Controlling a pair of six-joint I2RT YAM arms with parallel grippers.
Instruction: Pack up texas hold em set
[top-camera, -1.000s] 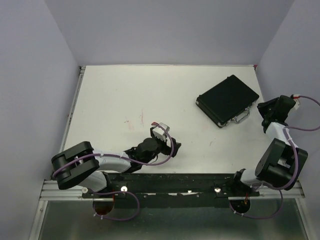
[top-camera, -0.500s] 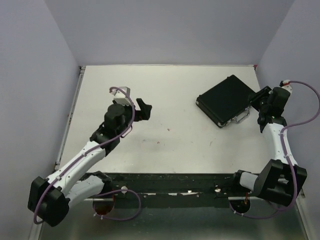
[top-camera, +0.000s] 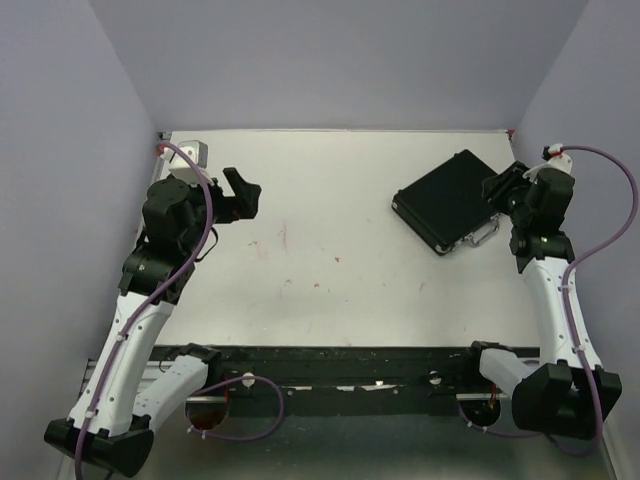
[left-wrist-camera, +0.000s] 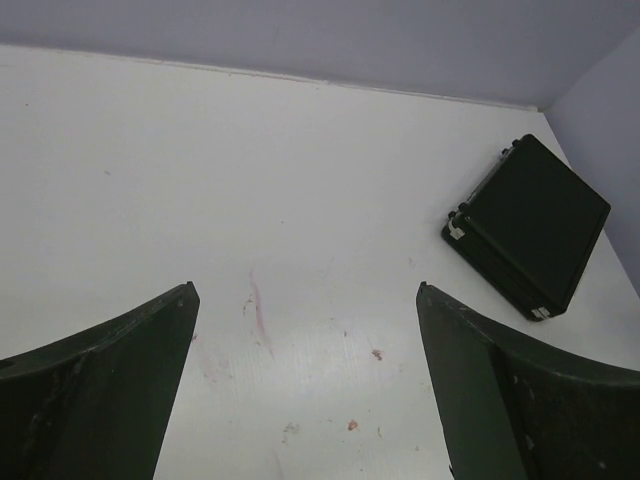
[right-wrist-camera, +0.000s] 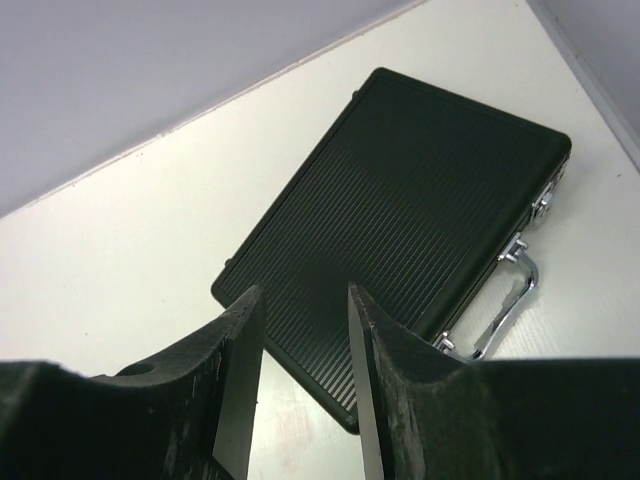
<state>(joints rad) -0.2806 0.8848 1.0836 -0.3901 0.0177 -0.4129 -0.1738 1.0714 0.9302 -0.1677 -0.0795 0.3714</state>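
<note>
Right end effector (top-camera: 497, 188) above — perhaps touching — the closed case (top-camera: 450, 200).

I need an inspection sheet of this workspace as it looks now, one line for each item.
Surface: white table, a few reddish stains.
Job's things: black ribbed case shut, lying flat at far right, silver handle toward the near side; chips and cards not seen.
Clutter: nothing seen.
Tools: left tool wide open, empty, over the far left; right tool slightly open, empty, at the case's right edge.
Cables: purple cables run along both arms.
Surroundings: lilac walls on three sides.
</note>
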